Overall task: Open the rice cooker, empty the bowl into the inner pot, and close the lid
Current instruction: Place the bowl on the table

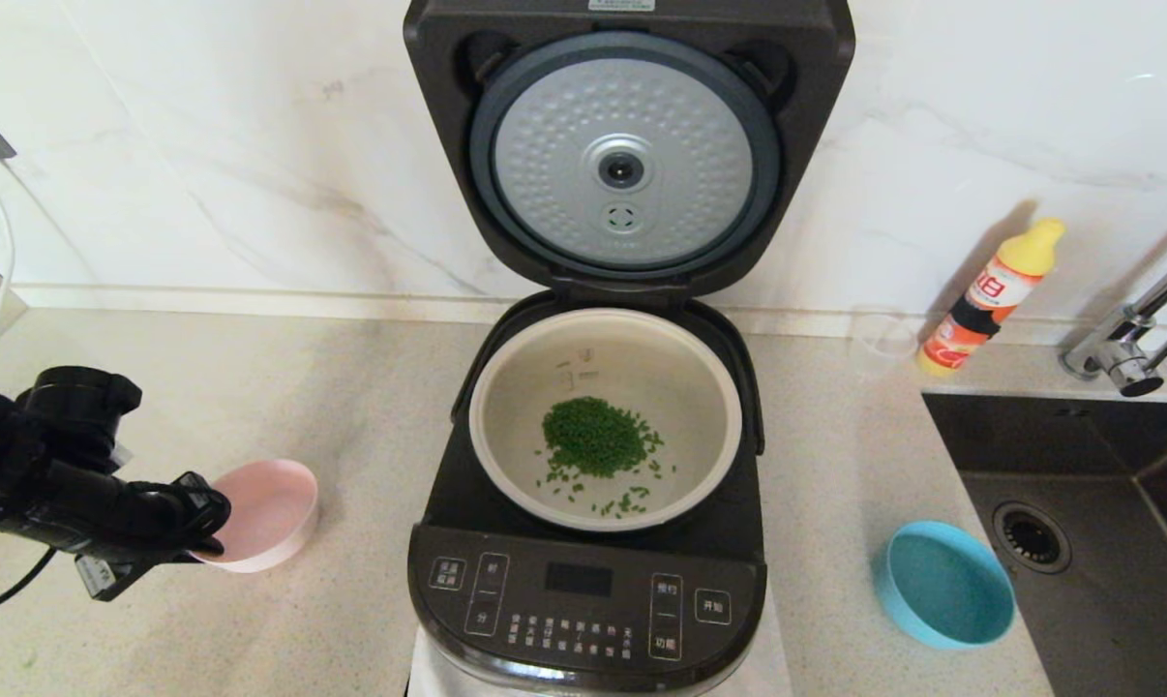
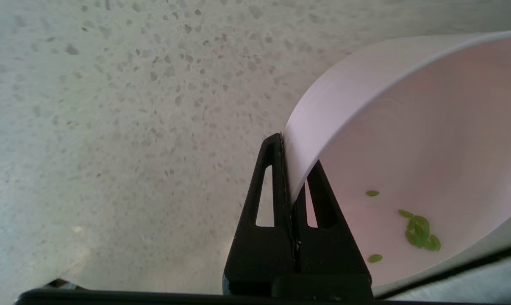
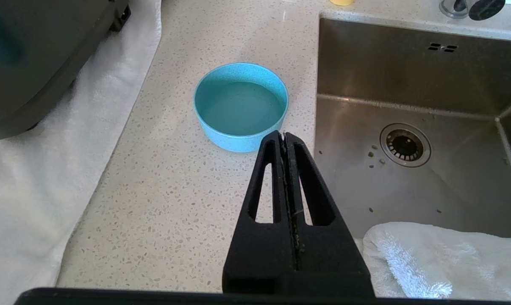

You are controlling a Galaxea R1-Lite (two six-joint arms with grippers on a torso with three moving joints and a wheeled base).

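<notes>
Rice cooker (image 1: 583, 590) centre frame, lid (image 1: 627, 145) up at top, inner pot (image 1: 605, 416) w/ green grains, left gripper (image 1: 206, 528) lower left clamped on pink bowl (image 1: 269, 508) rim, right gripper (image 3: 286, 137) pinched closed, empty, nr blue bowl (image 3: 240, 106).

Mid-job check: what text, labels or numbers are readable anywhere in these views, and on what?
"开始": right-hand button on the rice cooker control panel.
"功能": button left of and below it.
Other panel buttons: white Chinese characters, too small to read.
Label on the lid top edge: cut off, unreadable.
Orange bottle: red characters, blurred.
</notes>
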